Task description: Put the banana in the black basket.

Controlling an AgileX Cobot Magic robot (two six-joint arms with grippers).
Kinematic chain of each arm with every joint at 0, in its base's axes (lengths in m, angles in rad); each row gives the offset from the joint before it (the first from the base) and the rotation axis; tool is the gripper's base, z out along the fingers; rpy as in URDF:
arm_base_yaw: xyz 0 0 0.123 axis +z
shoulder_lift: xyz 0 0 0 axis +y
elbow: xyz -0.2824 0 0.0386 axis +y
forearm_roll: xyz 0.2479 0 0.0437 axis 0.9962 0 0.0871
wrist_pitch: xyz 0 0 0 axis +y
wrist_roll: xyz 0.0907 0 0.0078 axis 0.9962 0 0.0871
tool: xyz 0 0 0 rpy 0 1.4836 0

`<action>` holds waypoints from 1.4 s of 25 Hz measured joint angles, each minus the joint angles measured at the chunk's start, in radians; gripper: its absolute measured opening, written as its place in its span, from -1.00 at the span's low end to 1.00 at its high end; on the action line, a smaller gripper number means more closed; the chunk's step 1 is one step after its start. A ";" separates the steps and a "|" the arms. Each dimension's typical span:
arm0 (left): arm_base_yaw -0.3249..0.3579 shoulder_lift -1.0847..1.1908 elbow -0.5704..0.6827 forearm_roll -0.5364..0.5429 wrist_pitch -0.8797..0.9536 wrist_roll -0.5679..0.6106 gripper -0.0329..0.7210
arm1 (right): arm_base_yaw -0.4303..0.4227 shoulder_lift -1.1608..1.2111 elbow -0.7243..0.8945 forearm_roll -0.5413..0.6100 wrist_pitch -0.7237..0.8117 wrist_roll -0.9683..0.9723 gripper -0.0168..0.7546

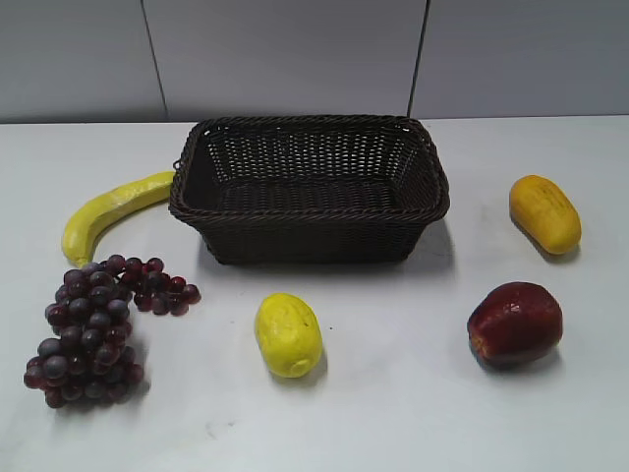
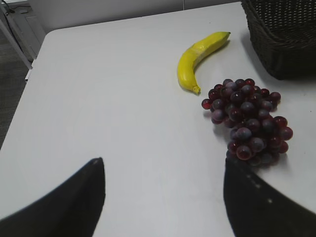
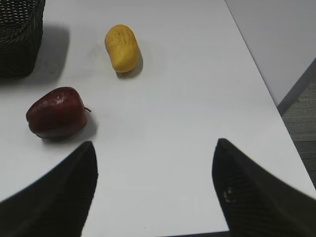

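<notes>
The banana (image 1: 110, 209) lies on the white bench (image 1: 393, 393) just left of the black basket (image 1: 310, 187), its far tip seemingly touching the rim. The left pincer (image 2: 163, 197) and right pincer (image 3: 154, 190) hang wide apart, gripping nothing.

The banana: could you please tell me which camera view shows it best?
The left wrist view shows the banana best: it lies whole and unobstructed on the table, both ends visible. In the exterior view, one end runs behind the rim of the black basket, hiding its tip. The right wrist view does not show it at all.
</notes>
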State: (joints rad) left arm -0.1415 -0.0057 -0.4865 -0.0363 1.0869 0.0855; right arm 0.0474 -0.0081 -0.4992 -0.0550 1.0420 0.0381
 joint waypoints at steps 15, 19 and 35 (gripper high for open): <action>0.000 0.000 -0.014 -0.006 -0.025 0.000 0.56 | 0.000 0.000 0.000 0.000 0.000 0.000 0.48; 0.000 0.011 -0.062 0.031 -0.060 0.000 0.56 | 0.000 0.000 0.000 0.000 0.000 0.000 0.48; 0.000 0.472 -0.248 0.076 -0.248 0.000 0.56 | 0.000 0.000 0.000 0.000 0.000 0.000 0.48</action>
State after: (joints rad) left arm -0.1415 0.4664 -0.7341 0.0395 0.8390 0.0855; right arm 0.0474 -0.0081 -0.4992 -0.0550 1.0420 0.0381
